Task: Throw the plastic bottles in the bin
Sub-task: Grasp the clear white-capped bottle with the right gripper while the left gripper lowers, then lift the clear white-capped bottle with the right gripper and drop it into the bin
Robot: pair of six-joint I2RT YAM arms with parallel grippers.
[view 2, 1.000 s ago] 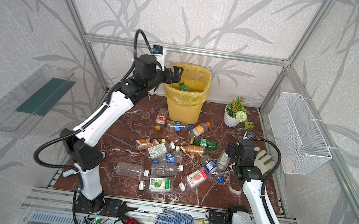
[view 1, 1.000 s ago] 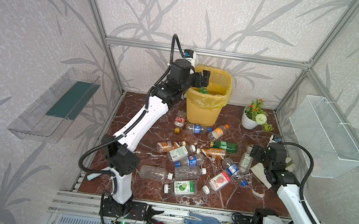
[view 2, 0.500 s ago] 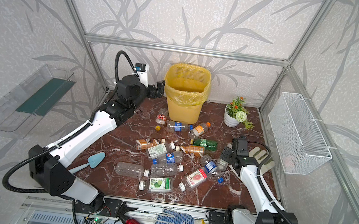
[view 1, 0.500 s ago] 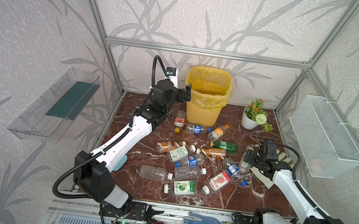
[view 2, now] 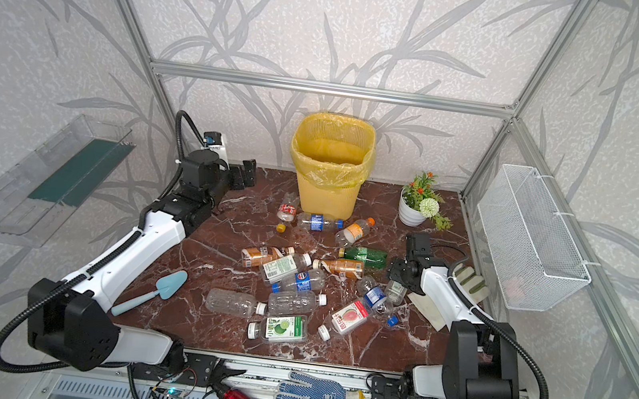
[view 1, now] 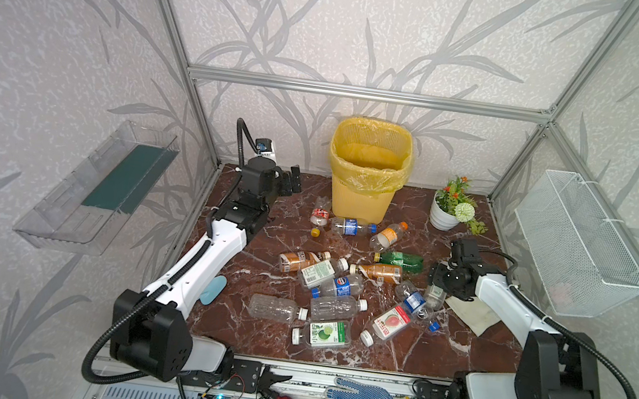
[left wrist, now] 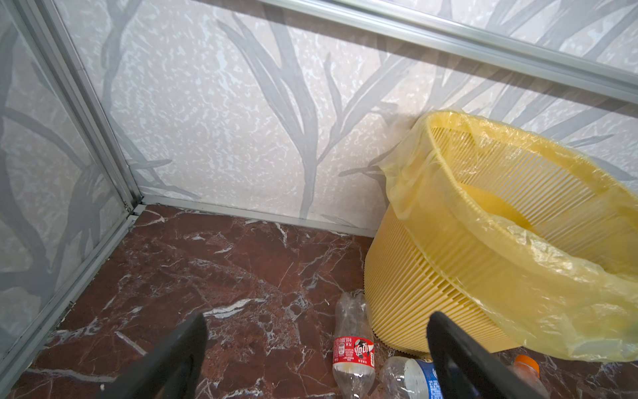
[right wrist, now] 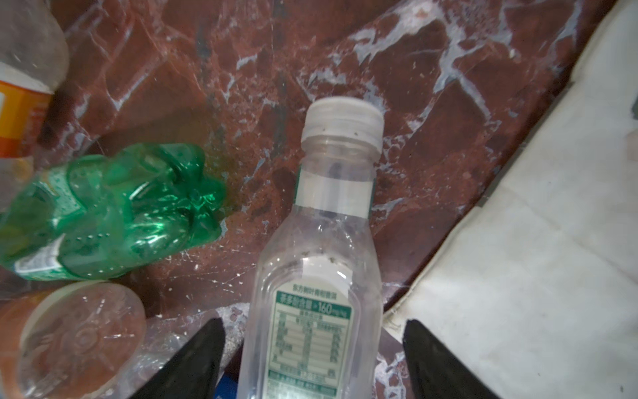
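The plastic bottles [view 1: 334, 284] lie scattered over the marble table [view 1: 262, 239], more than a dozen of them, in front of the bin [view 1: 364, 198], which stands upright against the back wall. We cannot see any bottle inside it from these views, so we judge that most of the work is left. The right arm reaches low over the right side of the pile. The right gripper [right wrist: 312, 324] straddles a clear white-capped bottle [right wrist: 321, 269], fingers parted with a gap on each side, gripping nothing yet. The left arm stretches toward the back, with the left gripper [left wrist: 317, 317] spread wide and empty, near the bin's left side.
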